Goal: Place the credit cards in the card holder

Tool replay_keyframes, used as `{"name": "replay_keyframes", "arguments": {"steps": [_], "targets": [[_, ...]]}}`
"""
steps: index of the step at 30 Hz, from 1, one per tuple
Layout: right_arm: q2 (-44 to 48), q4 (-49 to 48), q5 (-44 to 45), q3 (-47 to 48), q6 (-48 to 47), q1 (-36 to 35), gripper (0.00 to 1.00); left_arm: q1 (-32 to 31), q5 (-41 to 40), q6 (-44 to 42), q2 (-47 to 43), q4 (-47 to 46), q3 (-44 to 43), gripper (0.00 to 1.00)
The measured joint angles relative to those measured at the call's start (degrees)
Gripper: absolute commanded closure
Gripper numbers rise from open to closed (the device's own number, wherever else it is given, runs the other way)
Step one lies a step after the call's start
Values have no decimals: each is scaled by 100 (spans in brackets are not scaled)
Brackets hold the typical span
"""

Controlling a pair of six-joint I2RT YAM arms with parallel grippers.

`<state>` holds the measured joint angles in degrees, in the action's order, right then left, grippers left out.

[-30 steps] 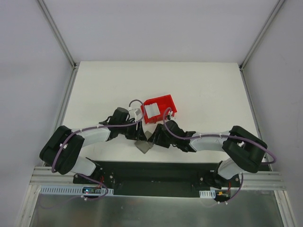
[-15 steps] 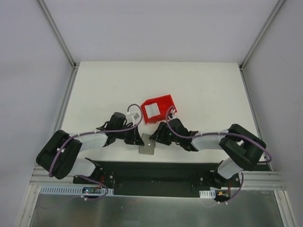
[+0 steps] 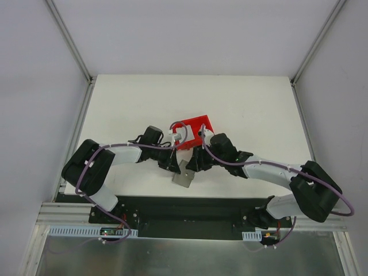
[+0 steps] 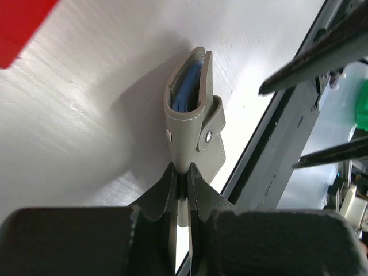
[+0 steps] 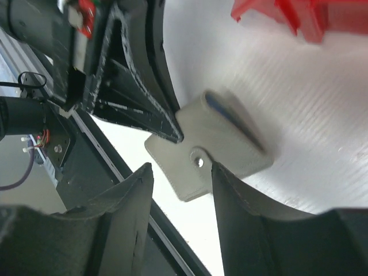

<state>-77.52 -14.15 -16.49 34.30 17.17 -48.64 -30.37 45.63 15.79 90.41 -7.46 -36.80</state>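
The card holder (image 4: 187,129), a grey folded wallet with a round snap, stands on its edge near the table's front, with blue layers showing in its open end. My left gripper (image 4: 183,175) is shut on the card holder's near corner. In the right wrist view the card holder (image 5: 227,141) lies just ahead of my right gripper (image 5: 181,172), which is open, with the snap flap between its fingers. From above, the card holder (image 3: 184,175) sits between the left gripper (image 3: 173,165) and the right gripper (image 3: 194,167). No loose credit cards show clearly; a pale patch in the red bin is half hidden by cable.
A red plastic bin (image 3: 195,129) stands just behind both wrists, with purple cables crossing it. The table's front edge and the black base rail (image 3: 184,210) run right beside the card holder. White walls enclose the table on the left, back and right.
My left gripper has shut on the card holder's corner. Both wrists have shifted toward the red bin, and the right gripper's jaws have narrowed a little around the flap.
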Motion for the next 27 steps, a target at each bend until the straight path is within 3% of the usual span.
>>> {"name": "replay_keyframes", "arguments": {"steps": [12,23,27], "targets": [[-820,457,-1425,476,-986,457,57,2,540,-625,444,461,-282,100],[-1353,444,-1812,466,-1051,457,57,4,658,-793,533,564,-358,100],[-1384,433,-1902,466,-1069,446,62,4,658,-800,533,612,-358,100]]}}
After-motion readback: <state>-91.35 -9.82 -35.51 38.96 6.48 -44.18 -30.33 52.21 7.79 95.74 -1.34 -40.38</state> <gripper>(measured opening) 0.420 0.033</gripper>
